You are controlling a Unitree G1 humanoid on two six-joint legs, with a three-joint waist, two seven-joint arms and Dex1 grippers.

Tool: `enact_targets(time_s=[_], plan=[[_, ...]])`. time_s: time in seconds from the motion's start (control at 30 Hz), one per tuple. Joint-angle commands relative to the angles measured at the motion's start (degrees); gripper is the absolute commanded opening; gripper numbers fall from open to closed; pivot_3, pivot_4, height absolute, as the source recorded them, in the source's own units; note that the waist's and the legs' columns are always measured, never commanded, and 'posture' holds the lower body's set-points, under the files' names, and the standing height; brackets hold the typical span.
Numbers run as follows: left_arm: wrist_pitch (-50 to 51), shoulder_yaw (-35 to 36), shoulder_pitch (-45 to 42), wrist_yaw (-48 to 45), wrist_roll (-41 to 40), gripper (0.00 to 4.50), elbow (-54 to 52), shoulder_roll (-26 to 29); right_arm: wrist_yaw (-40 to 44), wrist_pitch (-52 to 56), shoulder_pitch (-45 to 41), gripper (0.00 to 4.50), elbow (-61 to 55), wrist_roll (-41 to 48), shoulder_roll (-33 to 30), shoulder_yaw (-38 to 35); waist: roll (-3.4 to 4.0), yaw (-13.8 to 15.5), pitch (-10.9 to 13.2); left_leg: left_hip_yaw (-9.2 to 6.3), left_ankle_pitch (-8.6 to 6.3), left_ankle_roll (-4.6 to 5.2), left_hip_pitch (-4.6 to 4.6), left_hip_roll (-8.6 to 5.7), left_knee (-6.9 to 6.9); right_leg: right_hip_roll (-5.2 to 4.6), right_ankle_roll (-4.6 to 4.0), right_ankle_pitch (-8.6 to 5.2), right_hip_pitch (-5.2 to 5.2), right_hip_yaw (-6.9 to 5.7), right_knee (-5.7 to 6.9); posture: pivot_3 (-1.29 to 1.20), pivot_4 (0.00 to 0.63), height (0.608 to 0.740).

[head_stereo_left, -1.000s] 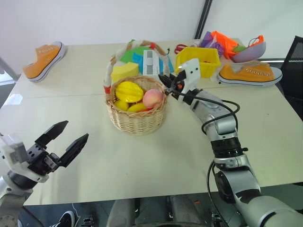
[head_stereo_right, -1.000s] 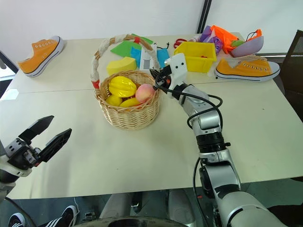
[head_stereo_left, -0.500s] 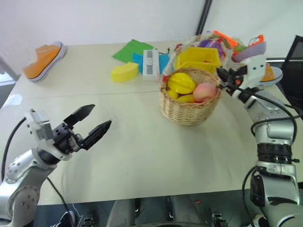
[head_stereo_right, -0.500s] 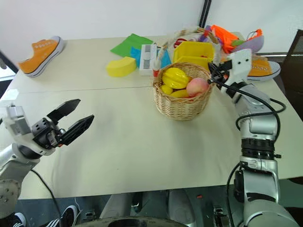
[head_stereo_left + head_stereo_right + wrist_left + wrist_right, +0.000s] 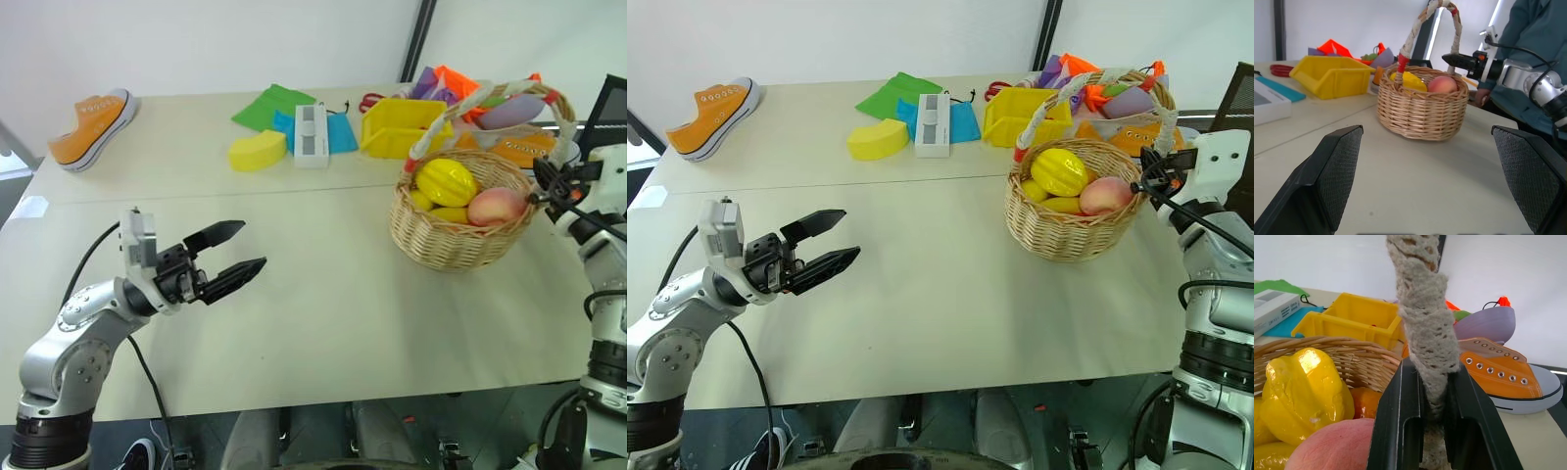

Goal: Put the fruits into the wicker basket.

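Your right gripper [image 5: 1432,406] is clamped shut on the lace-wrapped foot of the wicker basket's handle [image 5: 1426,318], right where it meets the rim, while your left gripper [image 5: 240,249] hangs fully spread and empty over bare table [image 5: 323,313], well apart from everything. The wicker basket [image 5: 1073,217] sits at the right side of the table, just in front of the yellow plastic bin [image 5: 1024,116] and the orange sneaker [image 5: 1503,377], and several fruits are inside it, among them the ribbed yellow fruit [image 5: 1059,171], the peach [image 5: 1102,195] and the banana [image 5: 1066,206] tucked low between them. Judging from that, the loading looks finished. Expect the basket to be light, and stiff in its woven wall, but the tall arched handle is thin and will likely flex and let the load swing if you lift or drag by it. The cloth wrap gives good friction, so your pinch should not slip; the base of the handle is the firmest hold, much better than the top of the arch. The toy fruits look like smooth plastic, light and rounded, so they will roll toward the low side if the basket tilts. Keep it level, and mind the bin and sneaker close behind.
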Motion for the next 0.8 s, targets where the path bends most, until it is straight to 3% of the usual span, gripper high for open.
enact_targets(time_s=[0.03, 0.3, 0.5, 0.67, 0.8], plan=[[-0.9, 0.2, -0.3, -1.2, 1.0, 4.5, -0.6, 0.3, -0.6, -3.5, -0.1, 0.51, -2.5, -1.0, 0.1, 0.6, 0.0, 0.0, 0.0, 0.0, 0.0, 0.0, 0.0, 0.0, 0.02, 0.0, 0.0, 0.0, 0.0, 0.0, 0.0, 0.0, 0.15, 0.74], [-2.5, 0.0, 0.6, -0.8, 3.5, 4.5, -0.6, -1.4, -1.4, -3.6, 1.3, 4.44, -2.6, -1.0, -0.4, -0.2, 0.0, 0.2, 0.0, 0.0, 0.0, 0.0, -0.01, 0.0, 0.02, -0.01, 0.0, 0.0, 0.01, 0.0, 0.0, 0.0, 0.15, 0.74], [-3.1, -0.5, 0.5, -1.1, 4.8, 4.5, 0.2, -2.8, -7.1, -3.0, 6.6, 4.48, -12.4, 1.9, 3.7, -5.6, 0.01, 0.3, 0.0, 0.0, 0.0, 0.0, -0.02, 0.0, 0.01, -0.03, 0.0, 0.0, -0.01, 0.0, 0.0, 0.0, 0.15, 0.74], [-3.9, -0.4, 0.5, -1.3, 5.4, 4.5, 1.3, -3.2, -12.1, -1.5, 16.5, 4.48, -28.4, 4.6, 9.9, -10.1, 0.0, 0.3, 0.0, -0.02, 0.0, -0.01, -0.02, 0.03, -0.04, -0.02, 0.0, 0.0, -0.02, -0.01, 0.0, 0.0, 0.15, 0.74], [-4.5, -0.4, 0.5, -1.1, 5.9, 4.5, 1.8, -3.7, -12.6, -3.0, 21.3, 4.48, -36.3, 8.1, 15.3, -7.8, 0.01, 0.0, 0.0, -0.02, 0.0, -0.01, 0.0, 0.03, -0.01, -0.02, 0.0, 0.0, 0.0, 0.01, 0.0, 0.0, 0.15, 0.74]])
